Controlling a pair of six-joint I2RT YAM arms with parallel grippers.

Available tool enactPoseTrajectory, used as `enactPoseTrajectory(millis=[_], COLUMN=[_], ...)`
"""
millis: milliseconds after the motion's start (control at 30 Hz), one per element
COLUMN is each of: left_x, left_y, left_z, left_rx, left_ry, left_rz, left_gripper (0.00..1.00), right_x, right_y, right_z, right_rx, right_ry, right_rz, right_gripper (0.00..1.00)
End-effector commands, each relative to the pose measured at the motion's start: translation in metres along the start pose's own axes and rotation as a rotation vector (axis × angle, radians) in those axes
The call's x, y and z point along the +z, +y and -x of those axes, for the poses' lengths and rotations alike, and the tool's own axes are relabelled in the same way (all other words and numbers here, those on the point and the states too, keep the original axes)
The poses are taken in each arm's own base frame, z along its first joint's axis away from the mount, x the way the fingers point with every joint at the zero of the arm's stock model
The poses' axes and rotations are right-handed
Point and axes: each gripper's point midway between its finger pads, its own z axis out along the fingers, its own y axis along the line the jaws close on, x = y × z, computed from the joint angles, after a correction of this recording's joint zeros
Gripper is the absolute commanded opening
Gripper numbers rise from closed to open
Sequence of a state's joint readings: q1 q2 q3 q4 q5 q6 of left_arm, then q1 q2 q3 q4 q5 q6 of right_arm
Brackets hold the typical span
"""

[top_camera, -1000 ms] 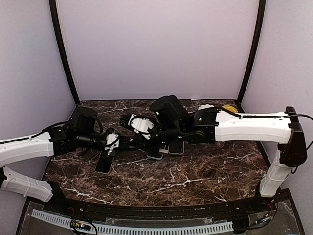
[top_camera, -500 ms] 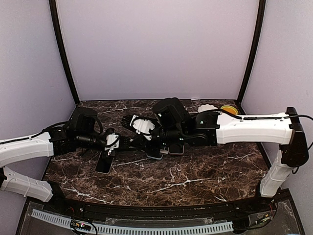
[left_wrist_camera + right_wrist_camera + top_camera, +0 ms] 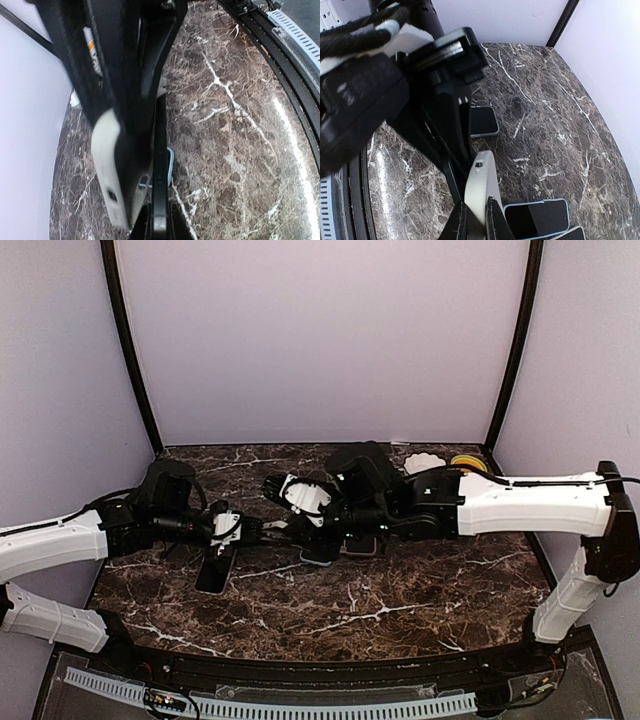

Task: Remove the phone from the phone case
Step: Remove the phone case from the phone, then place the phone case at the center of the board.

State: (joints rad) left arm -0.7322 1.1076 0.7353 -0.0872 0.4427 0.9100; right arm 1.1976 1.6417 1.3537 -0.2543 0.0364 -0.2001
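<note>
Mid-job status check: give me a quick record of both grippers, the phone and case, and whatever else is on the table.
left gripper: shut on a thin dark edge, likely the phone
right gripper: shut on the pale phone case, held on edge
phone versus case: side by side between the arms; how far apart they are cannot be judged
table: dark marble
lying flat: dark phone, blue-edged phone, third phone
</note>
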Motion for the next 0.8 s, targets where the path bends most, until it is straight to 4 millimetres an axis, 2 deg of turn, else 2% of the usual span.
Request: enactPoseTrajectory(millis=[0, 167, 400, 500, 767], left_x=[-0.032, -0.033, -0.034, -0.034, -0.041], left_y=[0.059, 0.06, 0.06, 0.061, 0.068], left_z=[0.005, 0.004, 0.003, 0.003, 0.002], left_rx=[0.038, 0.042, 0.045, 0.048, 0.047], left_ry=[0.027, 0.029, 0.033, 0.038, 0.043], left_rz=[0.268, 0.271, 0.273, 0.279, 0.314], left_gripper=[0.0, 0.0, 0.0, 0.0, 0.0], right_x=[-0.014, -0.025, -0.038, -0.047, -0.067], right_y=[0.001, -0.011, -0.048, -0.068, -0.147], right_z=[-0.082, -0.079, -0.076, -0.071, -0.041], right_rx=[0.075, 0.104, 0.151, 0.191, 0.431], right_ry=[0.29, 0.267, 0.248, 0.214, -0.009], right_rz=[0.008, -0.018, -0.138, -0.197, -0.362], right_gripper=[0.0, 0.0, 0.0, 0.0, 0.0])
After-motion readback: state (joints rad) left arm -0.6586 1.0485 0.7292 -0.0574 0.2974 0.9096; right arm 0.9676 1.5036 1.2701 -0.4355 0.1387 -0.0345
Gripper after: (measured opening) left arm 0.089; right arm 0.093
